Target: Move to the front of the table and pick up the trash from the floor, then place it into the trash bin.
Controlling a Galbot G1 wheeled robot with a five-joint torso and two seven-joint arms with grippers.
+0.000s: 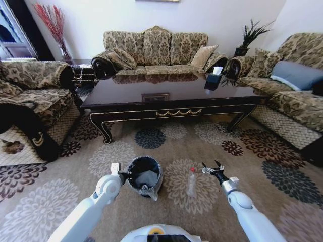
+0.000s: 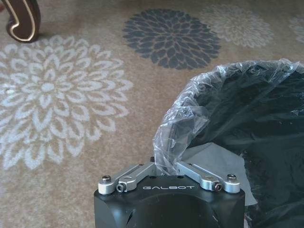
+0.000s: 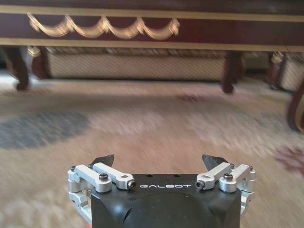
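Head view: a living room with a long dark worktop (image 1: 171,103) ahead, standing on a beige floor (image 1: 166,141) of carpet with round flower medallions.
Trash bin: a black bin (image 1: 145,174) with a crinkly liner sits on the carpet just in front of the robot, left of centre.
Left claw: the left claw (image 1: 124,176) is at the bin's rim; in the left wrist view its fingers (image 2: 190,169) are pinched narrow on the folded liner (image 2: 178,135) at the rim of the bin (image 2: 266,142).
Trash: a small clear bottle (image 1: 191,182) with a red cap stands on a cream medallion, between the bin and the right claw, near both and touching neither.
Right claw: the right claw (image 1: 214,170) hangs low just beside the bottle, spread wide and holding nothing; its dark fingertips (image 3: 214,161) stand well apart.
Surroundings: three patterned sofas (image 1: 156,48) ring the worktop; a dark tissue box (image 1: 214,79) stands on its far right end.
In the way: the worktop's front rail (image 3: 142,28) and curved legs (image 3: 229,71) stand ahead of the right claw, across open carpet.
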